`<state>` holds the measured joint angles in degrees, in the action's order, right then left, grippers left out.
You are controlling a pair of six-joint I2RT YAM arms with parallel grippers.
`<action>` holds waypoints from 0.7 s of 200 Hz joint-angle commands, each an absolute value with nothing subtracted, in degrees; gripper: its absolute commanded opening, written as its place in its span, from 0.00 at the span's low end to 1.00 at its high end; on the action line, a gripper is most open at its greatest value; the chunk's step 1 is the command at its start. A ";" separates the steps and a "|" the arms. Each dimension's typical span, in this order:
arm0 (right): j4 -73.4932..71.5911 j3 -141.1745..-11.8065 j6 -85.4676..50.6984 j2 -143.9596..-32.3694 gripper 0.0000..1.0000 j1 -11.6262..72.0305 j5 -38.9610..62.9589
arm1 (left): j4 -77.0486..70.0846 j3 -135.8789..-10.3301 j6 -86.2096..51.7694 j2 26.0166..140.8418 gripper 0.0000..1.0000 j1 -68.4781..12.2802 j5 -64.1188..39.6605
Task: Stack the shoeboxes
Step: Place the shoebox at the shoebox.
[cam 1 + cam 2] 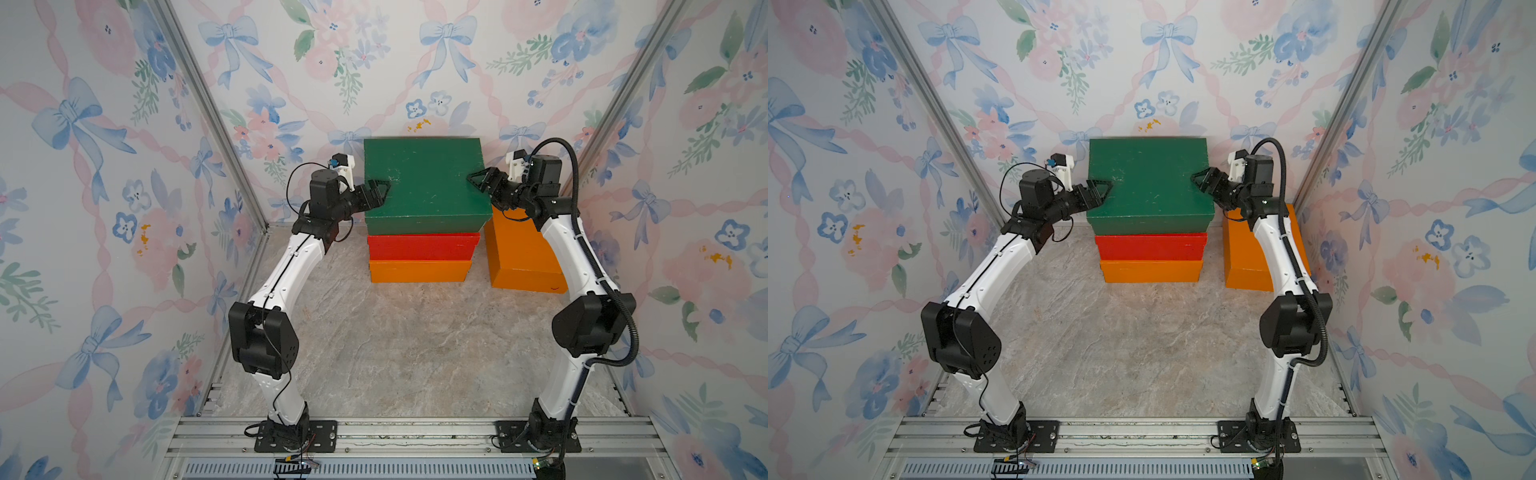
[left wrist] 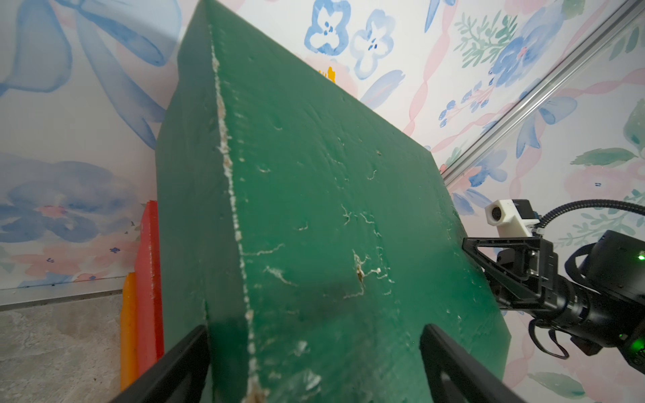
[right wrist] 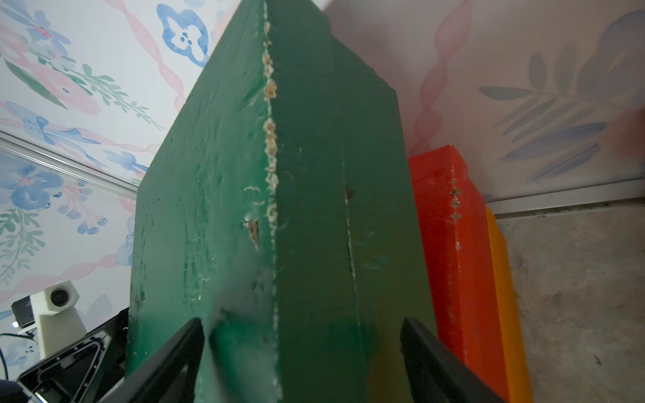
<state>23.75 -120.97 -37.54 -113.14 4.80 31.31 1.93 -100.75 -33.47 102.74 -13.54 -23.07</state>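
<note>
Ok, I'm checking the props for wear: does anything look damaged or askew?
Yes: the green box has paint chipped along its lid edges and scratches across the top; the red box edge is chipped too.

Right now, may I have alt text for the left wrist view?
A green shoebox fills the frame between the left gripper's open jaws, atop a red shoebox and an orange shoebox, the right gripper at its far end.

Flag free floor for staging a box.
Free: the floor before the stack, between left arm and right arm. Crowded: the slot between stack and loose orange box; left gripper and right gripper flank the green box.
</note>
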 commanded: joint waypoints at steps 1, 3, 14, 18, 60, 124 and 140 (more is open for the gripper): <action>23.48 -121.98 -38.32 -114.61 0.88 4.61 32.10 | 1.46 -101.78 -32.20 104.43 0.96 -12.86 -24.19; 23.49 -121.92 -38.32 -114.61 0.88 4.58 32.11 | 1.44 -101.78 -32.18 104.46 0.96 -12.84 -24.18; 23.39 -121.94 -38.41 -114.70 0.88 4.48 32.13 | 1.42 -101.80 -32.19 104.59 0.96 -12.70 -24.21; 23.39 -121.94 -38.49 -114.70 0.88 4.48 32.09 | 1.44 -101.86 -32.17 104.64 0.96 -12.66 -24.25; 23.07 -121.90 -38.66 -114.70 0.88 4.20 31.91 | 1.70 -102.13 -31.85 105.22 0.97 -12.32 -23.99; 22.81 -120.87 -38.15 -112.67 0.98 3.87 32.12 | 1.74 -102.60 -32.31 103.86 0.97 -11.70 -25.38; 22.64 -120.50 -37.79 -111.73 0.97 3.77 32.26 | 1.75 -103.26 -32.69 103.23 0.97 -11.77 -26.53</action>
<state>23.68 -120.95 -38.15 -114.34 4.43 31.31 1.39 -100.90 -33.17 103.90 -12.05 -23.97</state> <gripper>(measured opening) 0.969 0.969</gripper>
